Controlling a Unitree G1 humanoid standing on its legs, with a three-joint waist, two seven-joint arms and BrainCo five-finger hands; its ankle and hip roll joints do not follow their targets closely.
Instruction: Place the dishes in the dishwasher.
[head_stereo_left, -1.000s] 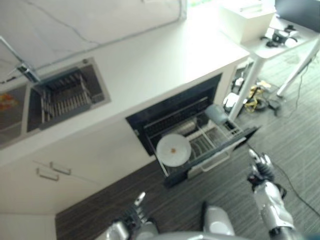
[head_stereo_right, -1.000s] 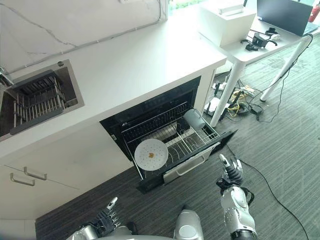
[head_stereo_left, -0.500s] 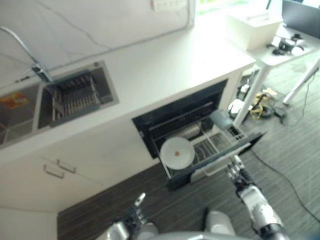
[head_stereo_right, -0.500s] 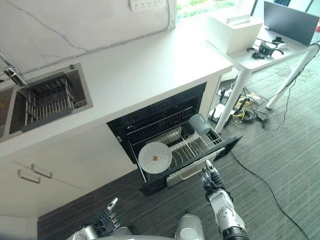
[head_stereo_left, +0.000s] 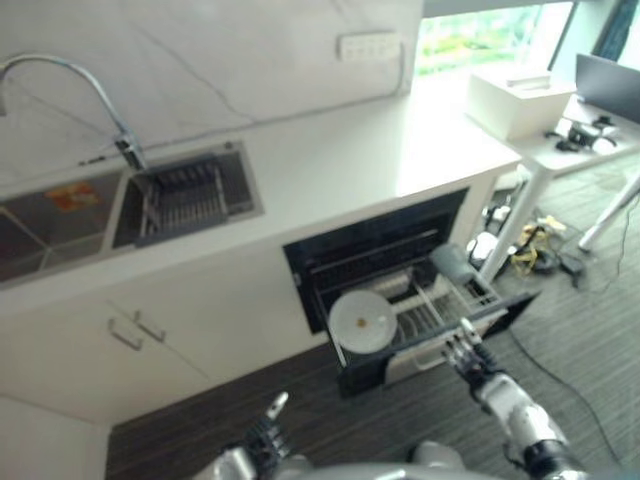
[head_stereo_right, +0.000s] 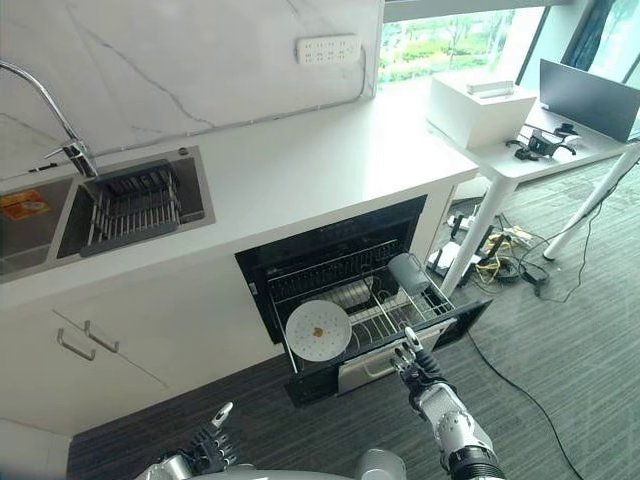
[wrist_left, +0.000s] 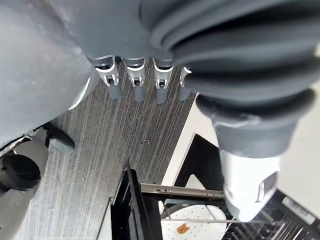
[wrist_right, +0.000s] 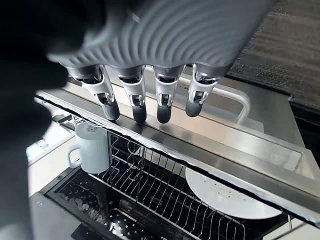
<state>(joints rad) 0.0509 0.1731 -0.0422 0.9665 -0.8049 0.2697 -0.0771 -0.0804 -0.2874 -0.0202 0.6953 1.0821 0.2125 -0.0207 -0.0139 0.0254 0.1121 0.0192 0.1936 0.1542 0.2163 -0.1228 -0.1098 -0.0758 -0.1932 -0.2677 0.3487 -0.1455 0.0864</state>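
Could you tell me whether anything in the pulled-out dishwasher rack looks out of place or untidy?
One thing: the white plate lies nearly flat across the rack instead of standing between the tines, and carries a small orange-brown speck. The grey mug sits at the rack's far corner.

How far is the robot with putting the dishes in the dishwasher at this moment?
Done: a white plate and a grey mug lie in the pulled-out dishwasher rack. In hand: nothing; the right hand reaches, fingers straight, toward the drawer front, and the left hand hangs low. Left: probably pushing the rack in.
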